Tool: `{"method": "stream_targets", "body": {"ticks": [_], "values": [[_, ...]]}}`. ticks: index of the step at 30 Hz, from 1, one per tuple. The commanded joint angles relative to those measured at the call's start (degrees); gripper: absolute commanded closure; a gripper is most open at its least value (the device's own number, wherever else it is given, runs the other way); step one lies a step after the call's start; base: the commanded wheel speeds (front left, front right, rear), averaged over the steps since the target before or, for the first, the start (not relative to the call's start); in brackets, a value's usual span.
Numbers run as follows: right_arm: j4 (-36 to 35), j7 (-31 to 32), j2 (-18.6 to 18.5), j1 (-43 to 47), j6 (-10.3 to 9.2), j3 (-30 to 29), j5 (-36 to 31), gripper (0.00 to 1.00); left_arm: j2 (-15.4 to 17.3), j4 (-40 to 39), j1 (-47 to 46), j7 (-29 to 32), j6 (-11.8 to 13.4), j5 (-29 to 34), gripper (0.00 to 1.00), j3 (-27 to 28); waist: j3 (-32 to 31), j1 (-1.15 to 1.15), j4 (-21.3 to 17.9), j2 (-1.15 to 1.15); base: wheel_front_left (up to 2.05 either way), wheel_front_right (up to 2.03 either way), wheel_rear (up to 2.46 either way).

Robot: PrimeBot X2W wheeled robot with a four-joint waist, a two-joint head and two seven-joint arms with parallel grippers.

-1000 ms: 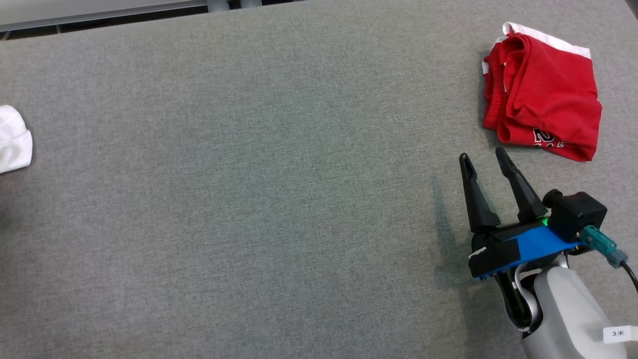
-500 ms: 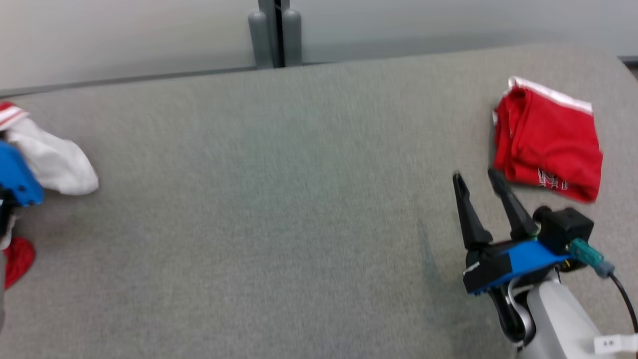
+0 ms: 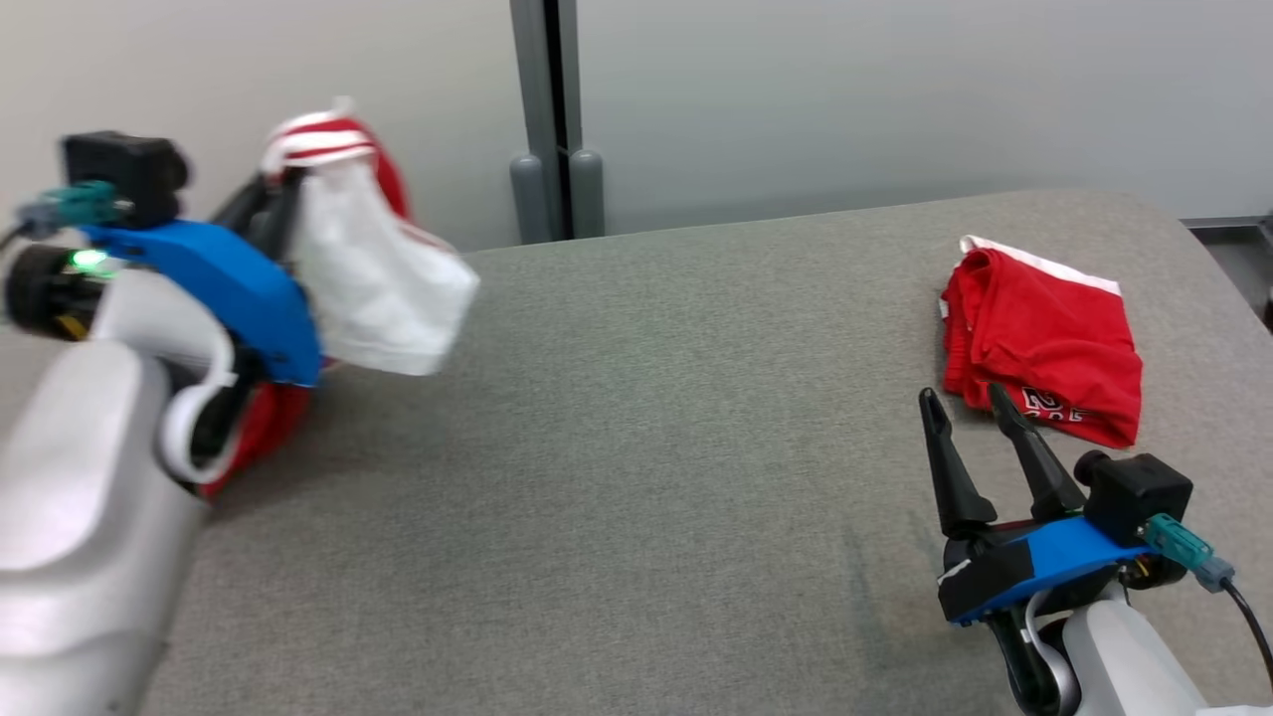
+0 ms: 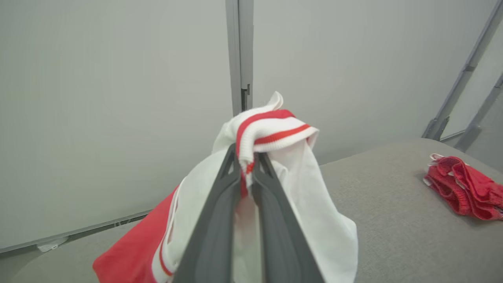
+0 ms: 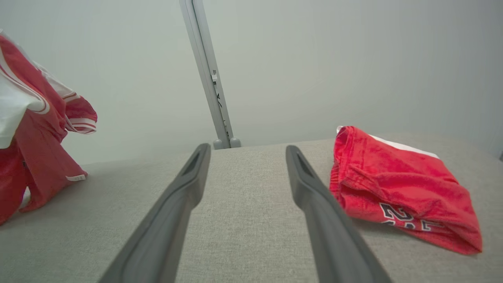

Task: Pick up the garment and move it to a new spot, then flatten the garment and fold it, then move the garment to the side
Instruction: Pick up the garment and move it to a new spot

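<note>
The garment [image 3: 373,288] is light, soft and limp. Expect it to drape and swing, not hold shape. The ribbed striped band [image 4: 275,129] looks the firmest place to grip. The left jaws are pressed together on that band, and the cloth hangs from them over the left end of the desk [image 3: 636,447]. The right jaws stand spread and empty, just beside the red shorts [image 3: 1044,338].

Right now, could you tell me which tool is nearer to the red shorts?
Right. The right tool is open beside the near edge of the red shorts; the left tool is far across the table, shut on the red-and-white garment.
</note>
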Motion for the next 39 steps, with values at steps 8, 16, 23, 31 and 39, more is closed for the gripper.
{"method": "stream_targets", "body": {"ticks": [8, 16, 23, 31, 39], "values": [[-0.71, -0.19, -1.3, 1.19, 0.01, -2.15, -0.41, 0.0, -13.62, -8.53, 7.59, -5.57, 1.94, -0.92, 1.0, -6.5, 0.52, 0.01, -3.48, 0.0, 0.0, 0.0, 0.0], [0.01, -0.17, -1.34, 0.19, 0.01, -1.24, -0.48, 0.0, -21.86, 6.46, 9.13, -10.94, 1.77, 2.18, 0.0, -17.37, 1.77, 0.01, -5.62, 0.0, 0.0, 0.0, 0.0], [0.53, -0.18, -1.77, 1.35, 0.01, -1.86, -0.37, 0.0, -22.3, 10.47, 8.0, -15.77, 0.87, -1.55, 0.0, -22.95, 1.21, 0.01, -4.3, 0.0, 0.0, 0.0, 0.0], [-0.35, -0.18, -1.56, 3.5, 0.01, -2.5, -0.79, 0.0, -18.91, 7.65, 10.92, -24.43, 4.63, -2.18, 0.0, -18.81, -1.19, 0.01, -0.41, 0.0, 0.0, 0.0, 0.0], [-0.75, -0.18, -1.11, 4.76, 0.01, -2.11, -0.16, 0.0, -10.42, -4.25, 21.79, -26.14, 13.27, 0.85, 0.0, -5.6, -1.67, 0.01, 1.53, 0.0, 0.0, 0.0, 0.0]]}}
